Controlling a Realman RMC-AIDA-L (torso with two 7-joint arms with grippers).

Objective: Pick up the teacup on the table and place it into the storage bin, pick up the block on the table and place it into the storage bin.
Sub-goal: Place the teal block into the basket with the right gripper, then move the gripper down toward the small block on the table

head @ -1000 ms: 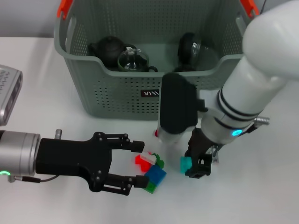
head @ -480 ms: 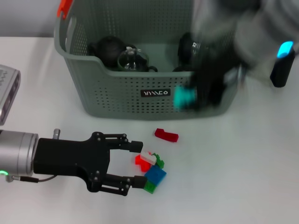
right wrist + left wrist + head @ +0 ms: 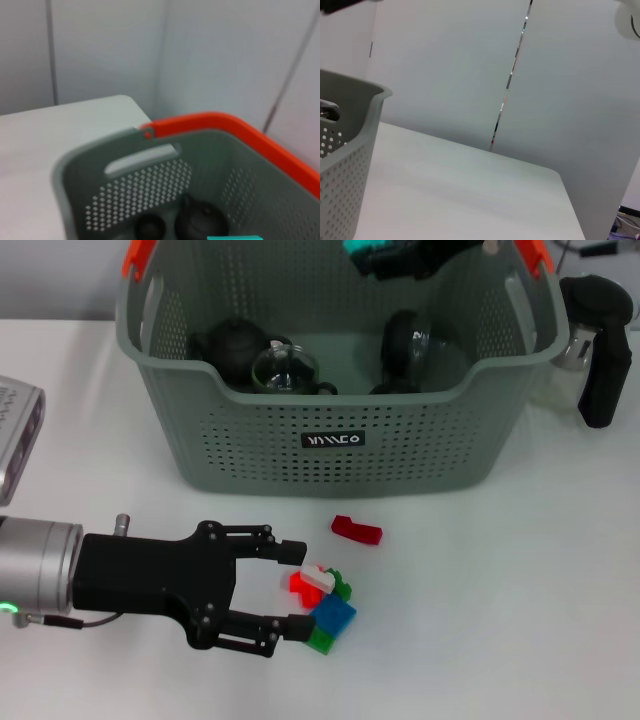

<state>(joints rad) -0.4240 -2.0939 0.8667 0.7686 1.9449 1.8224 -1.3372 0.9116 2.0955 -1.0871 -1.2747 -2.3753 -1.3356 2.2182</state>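
— Above the far rim of the grey-green perforated plastic storage bin (image 3: pixel 340 430), what do you see?

— Your right gripper (image 3: pixel 400 254), jaws narrow on a small teal block (image 3: pixel 357 246), over the bin's open mouth.

— And near the front edge?

— Your left gripper (image 3: pixel 285 595) hovers over the white table (image 3: pixel 520 590), jaws wide and empty, just short of a cluster of red, white, green and blue blocks (image 3: pixel 323 598). A loose red block (image 3: pixel 357 530) sits between cluster and bin wall, with bare table to the right.
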